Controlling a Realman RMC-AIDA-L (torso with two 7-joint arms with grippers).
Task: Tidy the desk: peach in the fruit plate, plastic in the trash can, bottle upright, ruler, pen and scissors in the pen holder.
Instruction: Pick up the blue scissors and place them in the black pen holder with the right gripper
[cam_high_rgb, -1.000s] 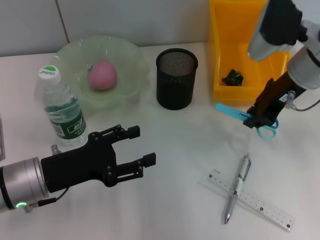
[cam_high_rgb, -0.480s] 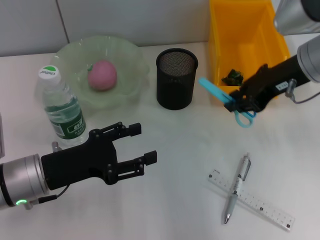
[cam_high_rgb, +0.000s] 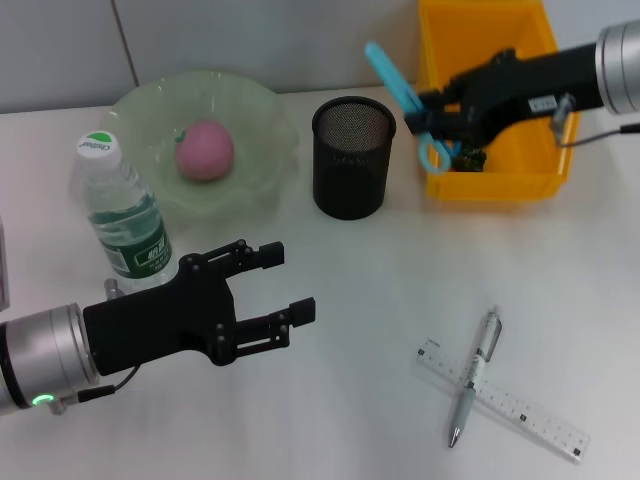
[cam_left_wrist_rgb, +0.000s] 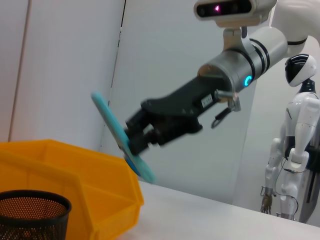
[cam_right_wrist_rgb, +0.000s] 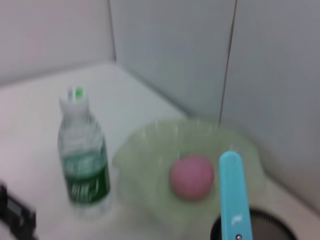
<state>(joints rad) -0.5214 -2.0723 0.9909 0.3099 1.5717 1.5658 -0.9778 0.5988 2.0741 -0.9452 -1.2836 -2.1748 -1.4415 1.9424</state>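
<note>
Peach (cam_high_rgb: 205, 150) in plate (cam_high_rgb: 262, 110), left of holder (cam_high_rgb: 352, 170).

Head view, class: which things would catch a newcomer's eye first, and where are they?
The right gripper holds turquoise scissors in the air between the black mesh pen holder and the yellow bin. At near left, the left gripper hovers with fingers open beside the upright bottle.

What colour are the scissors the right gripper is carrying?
Light blue. The scissors, held in the right gripper, show best in the head view.
</note>
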